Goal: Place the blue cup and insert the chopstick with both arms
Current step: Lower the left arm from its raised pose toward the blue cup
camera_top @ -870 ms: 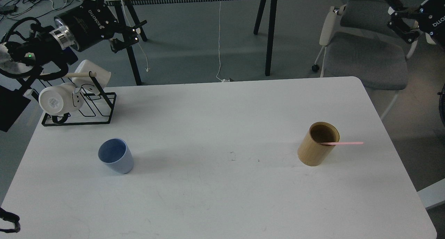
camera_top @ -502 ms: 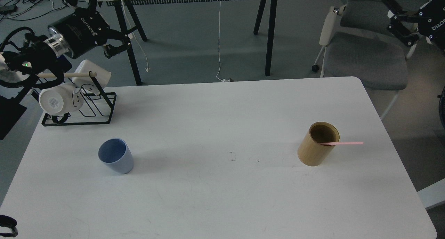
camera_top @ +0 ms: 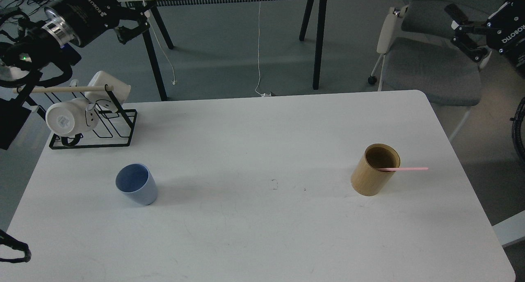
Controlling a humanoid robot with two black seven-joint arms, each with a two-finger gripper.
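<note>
White table (camera_top: 262,232): near part bare, scuffed.

Blue cup (camera_top: 137,184): upright on the left half of the table, open mouth up, nothing inside, nothing touching it. Judged not yet placed.

Tan cylinder (camera_top: 374,169): upright on the right half, well apart from the cup. Chopstick (camera_top: 406,168): pink, one end down inside the cylinder, leaning on its rim, the free end pointing right. Judged not yet picked up, so the insertion into the cup is still to do.

Black rack (camera_top: 94,126): far left corner of the table, with white mugs (camera_top: 65,118) hung on it and a pale wooden rod across the top.

Left gripper (camera_top: 133,24): raised beyond the table's far left, above the rack, holding nothing; fingers appear spread, with a gap between them.

Right gripper (camera_top: 463,35): raised at the far right over a grey chair (camera_top: 430,68), holding nothing; fingers parted.

Progress: neither step begun, both arms well away from the task's things.

Unclear: the chopstick's lower end is hidden inside the cylinder; both arms are cut off by the picture's edges.
</note>
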